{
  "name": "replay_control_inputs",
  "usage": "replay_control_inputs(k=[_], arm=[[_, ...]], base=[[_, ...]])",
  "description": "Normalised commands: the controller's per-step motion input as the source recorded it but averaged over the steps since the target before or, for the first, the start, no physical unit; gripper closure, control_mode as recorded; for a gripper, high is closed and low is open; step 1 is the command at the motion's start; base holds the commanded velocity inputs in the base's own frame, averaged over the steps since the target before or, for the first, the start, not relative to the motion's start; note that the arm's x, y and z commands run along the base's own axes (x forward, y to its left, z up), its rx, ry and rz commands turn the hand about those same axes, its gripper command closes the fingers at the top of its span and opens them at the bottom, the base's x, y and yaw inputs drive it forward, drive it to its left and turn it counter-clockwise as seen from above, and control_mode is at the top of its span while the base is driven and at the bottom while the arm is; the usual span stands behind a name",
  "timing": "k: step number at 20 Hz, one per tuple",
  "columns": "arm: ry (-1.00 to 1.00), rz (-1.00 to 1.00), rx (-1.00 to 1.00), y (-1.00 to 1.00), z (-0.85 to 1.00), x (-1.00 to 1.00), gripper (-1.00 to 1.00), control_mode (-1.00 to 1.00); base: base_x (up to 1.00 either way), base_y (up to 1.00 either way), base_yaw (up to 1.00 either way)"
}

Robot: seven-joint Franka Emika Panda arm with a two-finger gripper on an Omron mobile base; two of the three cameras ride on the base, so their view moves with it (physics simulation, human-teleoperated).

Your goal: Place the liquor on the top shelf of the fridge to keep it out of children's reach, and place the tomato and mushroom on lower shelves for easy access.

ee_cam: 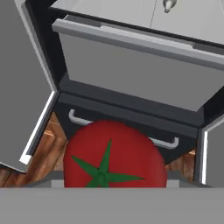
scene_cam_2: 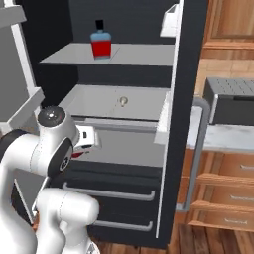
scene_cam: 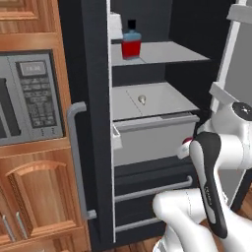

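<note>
Simulated kitchen with wood cabinets (scene_cam: 34,197) and a built-in microwave (scene_cam: 29,96) beside the open black fridge (scene_cam: 96,147). Liquor (scene_cam: 131,43) standing upright on the top shelf (scene_cam: 167,53), toward its left end in the left base view; that part of the task judged complete. Mushroom (scene_cam: 142,99) resting on the lower shelves (scene_cam: 162,101), on the flat surface above the grey drawer box (scene_cam: 152,138); likewise judged complete. Tomato (ee_cam: 114,155) close before the hand camera, stem side up, large in the hand view, with a red sliver (scene_cam: 187,141) also visible beside the wrist in the left base view. Gripper (scene_cam_2: 82,141) in front of the drawer box, below the lip of the lower shelf, jaws set moderately wide; fingertips hidden by the fruit, so apparently closed around the tomato, though contact itself not visible. Remaining work, as a judgement: raising the tomato over the raised front lip, setting it on the lower shelf clear of the mushroom, then releasing.
</note>
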Motion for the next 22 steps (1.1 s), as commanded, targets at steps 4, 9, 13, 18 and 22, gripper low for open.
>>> replay_control_inputs(k=[4, 9, 13, 18, 22], arm=[[0.0, 0.0, 0.0, 0.0, 0.0, 0.0, 1.0, 1.0], [0.0, 0.0, 0.0, 0.0, 0.0, 0.0, 1.0, 1.0], [0.0, 0.0, 0.0, 0.0, 0.0, 0.0, 1.0, 1.0], [-0.01, 0.0, 0.0, 0.1, -0.09, 0.56, 1.0, -1.0], [0.0, 0.0, 0.0, 0.11, -0.13, 0.83, 1.0, -1.0]], base=[[0.84, 0.16, 0.0], [0.83, 0.07, 0.0], [0.77, 0.08, 0.0], [0.14, 0.02, 0.0], [0.0, 0.0, 0.0]])
